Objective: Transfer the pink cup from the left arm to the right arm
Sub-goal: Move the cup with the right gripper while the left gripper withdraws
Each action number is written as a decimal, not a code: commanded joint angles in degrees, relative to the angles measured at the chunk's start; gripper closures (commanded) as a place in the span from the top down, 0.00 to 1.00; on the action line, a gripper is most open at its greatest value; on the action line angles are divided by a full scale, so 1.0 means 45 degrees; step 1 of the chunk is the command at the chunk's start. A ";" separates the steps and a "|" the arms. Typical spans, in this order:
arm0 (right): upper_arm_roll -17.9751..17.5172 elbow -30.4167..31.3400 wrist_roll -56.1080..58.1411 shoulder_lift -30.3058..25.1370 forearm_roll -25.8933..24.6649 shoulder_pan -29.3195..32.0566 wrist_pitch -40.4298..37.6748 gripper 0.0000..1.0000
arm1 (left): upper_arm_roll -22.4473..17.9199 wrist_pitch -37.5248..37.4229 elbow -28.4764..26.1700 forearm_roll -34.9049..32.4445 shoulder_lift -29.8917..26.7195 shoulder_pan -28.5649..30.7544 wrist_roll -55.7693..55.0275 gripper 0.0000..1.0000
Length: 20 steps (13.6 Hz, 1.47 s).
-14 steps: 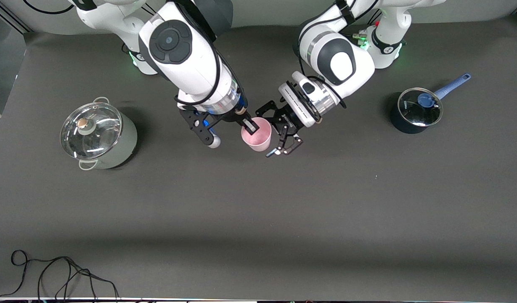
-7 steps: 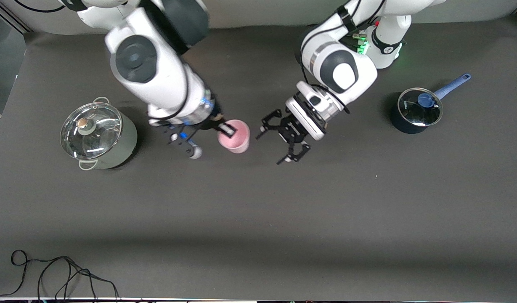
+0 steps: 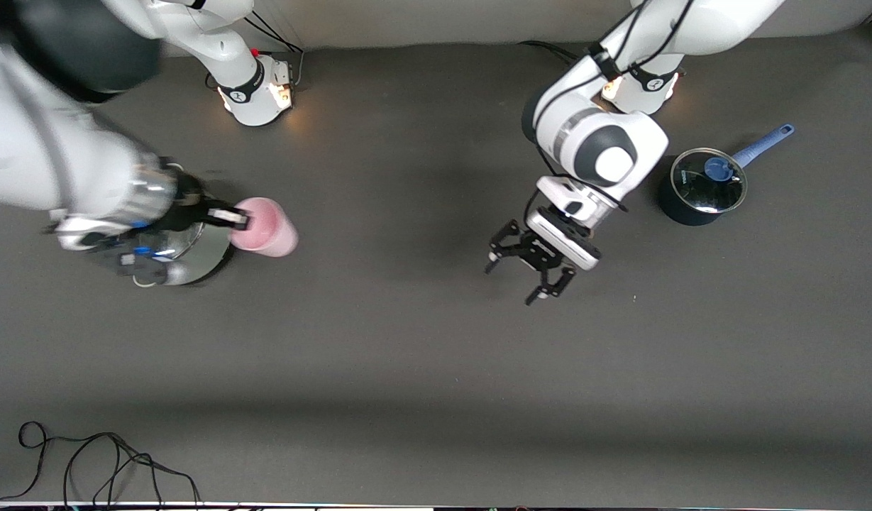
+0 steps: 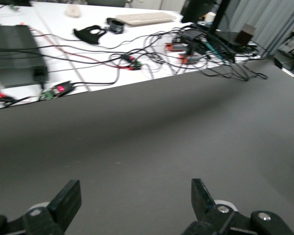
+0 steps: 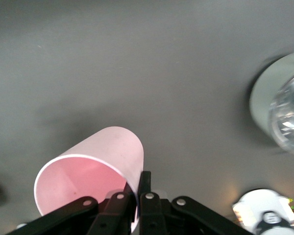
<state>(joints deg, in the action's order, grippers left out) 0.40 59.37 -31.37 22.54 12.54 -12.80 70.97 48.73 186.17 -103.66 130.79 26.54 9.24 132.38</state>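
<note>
The pink cup (image 3: 265, 227) is a small pale-pink tumbler, held tilted above the table beside the lidded pot. My right gripper (image 3: 235, 218) is shut on its rim. In the right wrist view one finger is inside the cup (image 5: 103, 166) and the other outside, pinching the wall at the gripper (image 5: 137, 192). My left gripper (image 3: 522, 281) is open and empty over bare table toward the left arm's end. Its fingers stand wide apart in the left wrist view (image 4: 134, 200), with nothing between them.
A grey-green pot with a glass lid (image 3: 198, 262) stands at the right arm's end, partly hidden by the right arm, and also shows in the right wrist view (image 5: 284, 107). A dark saucepan with a blue handle (image 3: 702, 186) stands at the left arm's end. A black cable (image 3: 88, 461) lies near the front edge.
The right arm has swung the pink cup away from the left gripper, toward the pot at its end of the table. The left gripper has drawn back, open and empty.
</note>
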 commanded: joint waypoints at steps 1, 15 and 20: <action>0.0454 0.1508 0.3054 -0.1001 -0.1042 0.0482 -0.0050 0.00 | 0.0205 -0.0157 0.0008 0.0116 0.0273 0.0678 -0.0198 1.00; 0.2039 1.2914 0.7557 -0.2841 -0.1459 0.0540 1.1876 0.00 | 0.0831 0.2242 0.1278 -0.0177 0.0449 -0.0314 -1.7970 1.00; 0.2020 1.4776 0.7558 -0.1613 -0.1440 0.0501 1.5787 0.00 | 0.0753 0.2223 0.1317 -0.0235 0.0742 -0.0315 -1.7933 1.00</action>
<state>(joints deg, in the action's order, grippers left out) 9.21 124.65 1.56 13.69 6.45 -10.02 137.95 52.42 195.42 -97.94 130.53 29.46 8.44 53.44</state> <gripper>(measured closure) 0.947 0.000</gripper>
